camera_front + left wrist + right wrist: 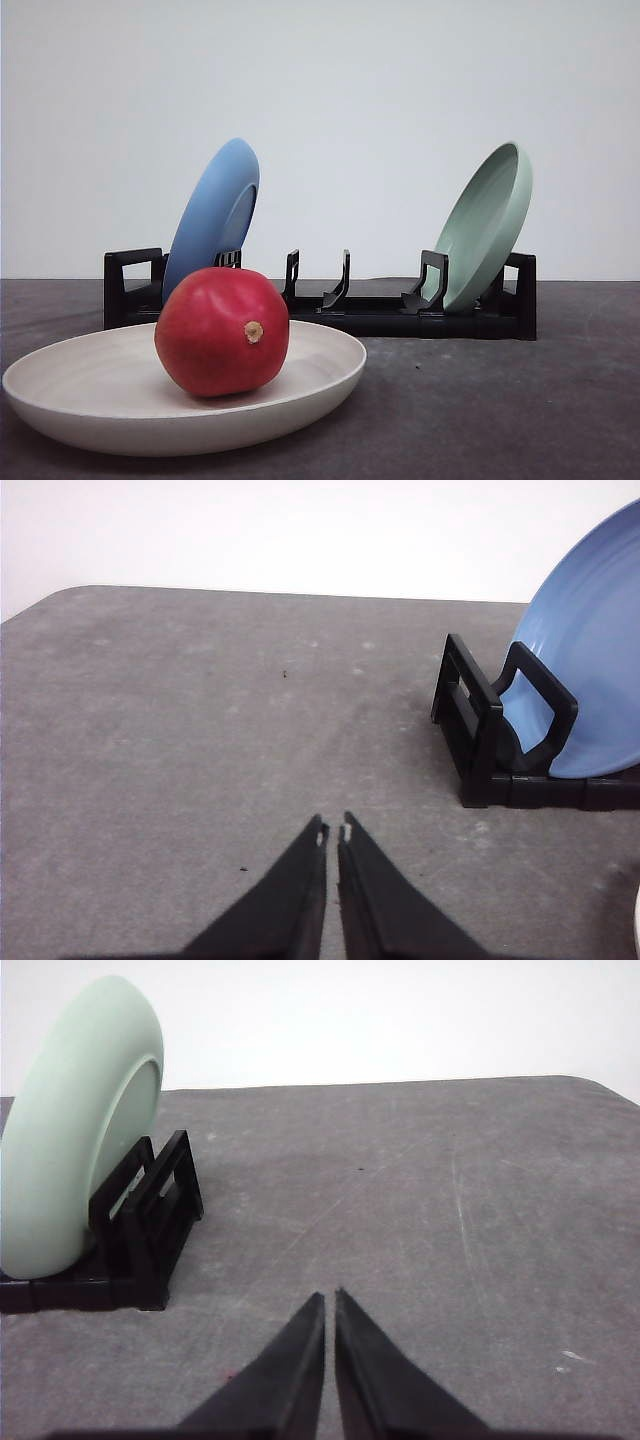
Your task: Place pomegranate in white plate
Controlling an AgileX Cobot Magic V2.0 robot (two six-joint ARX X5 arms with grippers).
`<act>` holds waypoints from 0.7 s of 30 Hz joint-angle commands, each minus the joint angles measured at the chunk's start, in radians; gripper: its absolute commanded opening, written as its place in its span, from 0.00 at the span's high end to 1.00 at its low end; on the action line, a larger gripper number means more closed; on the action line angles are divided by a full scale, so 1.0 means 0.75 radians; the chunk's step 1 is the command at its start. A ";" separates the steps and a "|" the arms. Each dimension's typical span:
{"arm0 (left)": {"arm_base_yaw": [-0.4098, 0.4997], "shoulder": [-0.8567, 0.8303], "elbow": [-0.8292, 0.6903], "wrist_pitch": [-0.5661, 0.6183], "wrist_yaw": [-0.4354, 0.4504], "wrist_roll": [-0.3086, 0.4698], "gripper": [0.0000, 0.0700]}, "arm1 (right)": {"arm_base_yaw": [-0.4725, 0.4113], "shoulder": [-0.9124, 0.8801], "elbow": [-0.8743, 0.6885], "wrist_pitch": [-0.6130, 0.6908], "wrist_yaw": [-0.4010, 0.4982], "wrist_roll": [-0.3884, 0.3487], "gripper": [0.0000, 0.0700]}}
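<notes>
The glossy red pomegranate (pixel 222 331) rests inside the white plate (pixel 90 385), which lies flat on the table at the front left, and its tan stem nub faces the camera. In the left wrist view my left gripper (pixel 332 832) is shut with nothing held, hovering over bare grey table to the side of the rack's blue-plate end. In the right wrist view my right gripper (pixel 329 1298) is likewise shut and empty, over bare table beside the rack's green-plate end.
A black dish rack (pixel 380 310) stands behind the white plate. A blue plate (pixel 215 215) leans in its left slot (pixel 590 670) and a pale green plate (pixel 490 220) in its right slot (pixel 75 1130). Grey table spreads to both sides.
</notes>
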 commanded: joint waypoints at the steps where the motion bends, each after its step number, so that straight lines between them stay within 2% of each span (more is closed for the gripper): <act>1: -0.001 -0.002 -0.012 0.016 0.002 0.014 1.00 | 0.000 -0.004 -0.005 0.015 0.001 0.015 0.98; 21: -0.001 -0.002 -0.012 0.016 0.002 0.014 1.00 | 0.000 -0.004 -0.005 0.015 0.001 0.015 0.98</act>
